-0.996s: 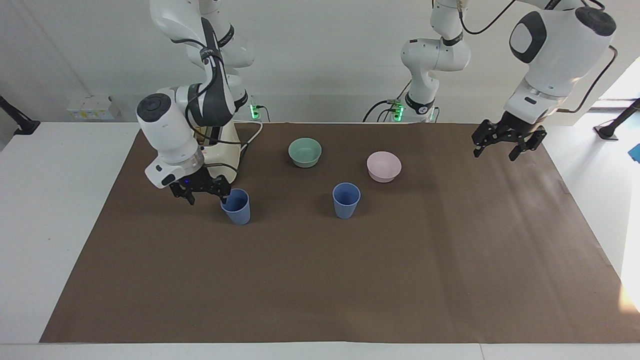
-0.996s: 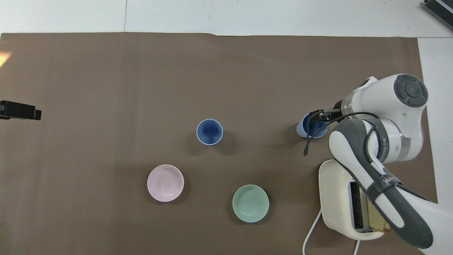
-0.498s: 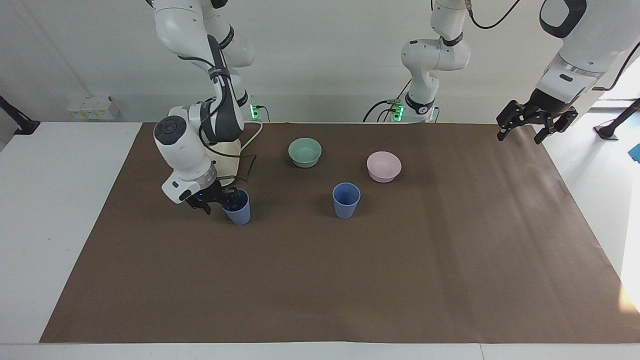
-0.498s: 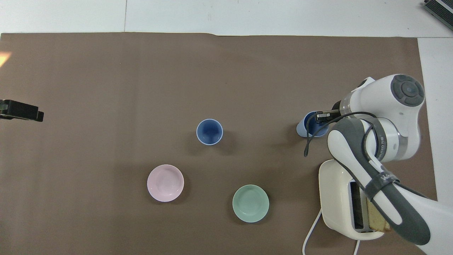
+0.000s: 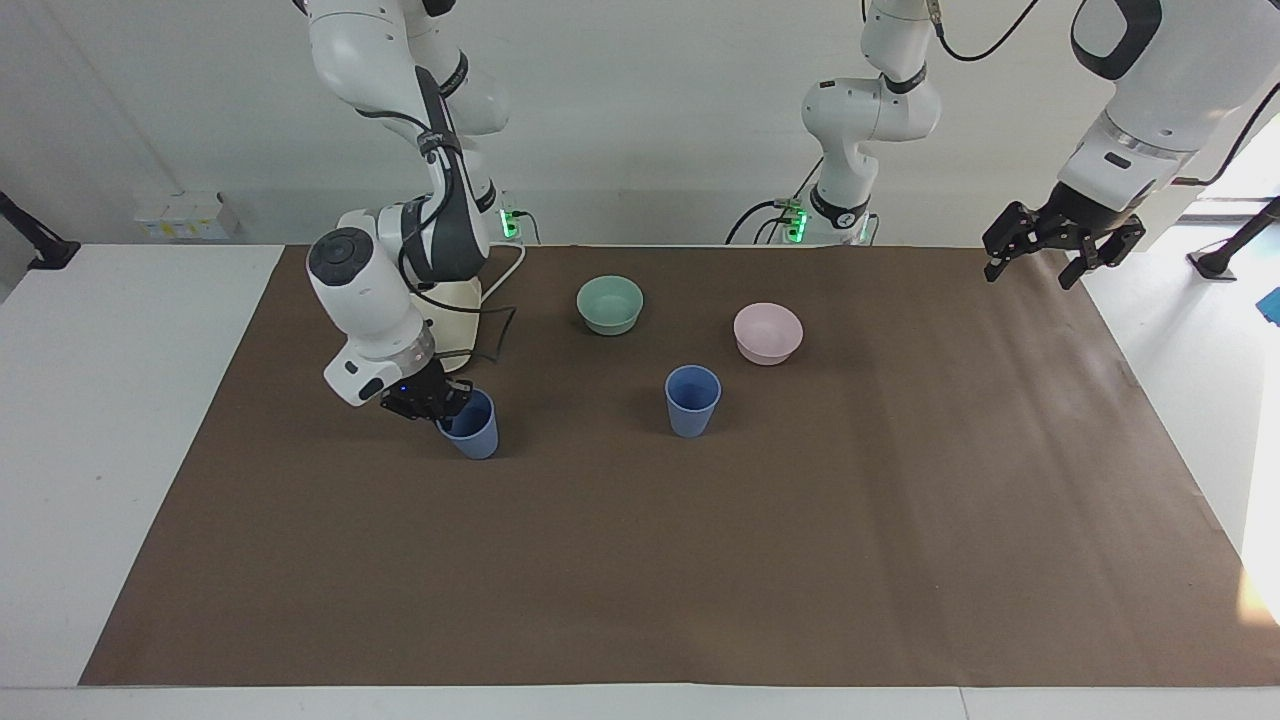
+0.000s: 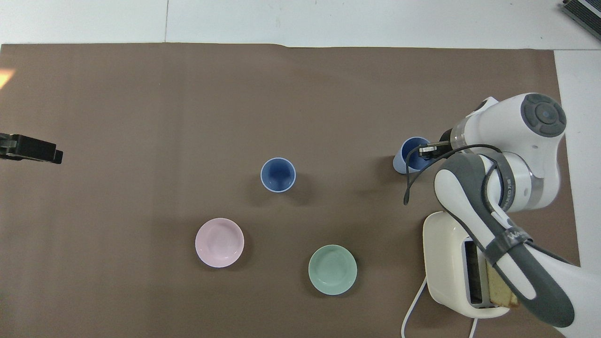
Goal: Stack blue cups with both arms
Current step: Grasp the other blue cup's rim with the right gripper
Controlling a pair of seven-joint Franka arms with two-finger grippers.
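No legible txt — anywhere.

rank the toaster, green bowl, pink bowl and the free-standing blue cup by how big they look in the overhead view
1. toaster, clearly largest.
2. green bowl and pink bowl: they look about the same, so no ranking between them.
3. free-standing blue cup, smallest as seen from above.

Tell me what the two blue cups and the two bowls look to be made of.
Blue cup at the right end effector and free-standing blue cup: probably plastic, matte; even flat colour, thin pale rim, no glare.
Mint-green bowl and pink bowl: plastic or glazed ceramic, it cannot be told which; smooth pastel walls with a faint sheen inside.
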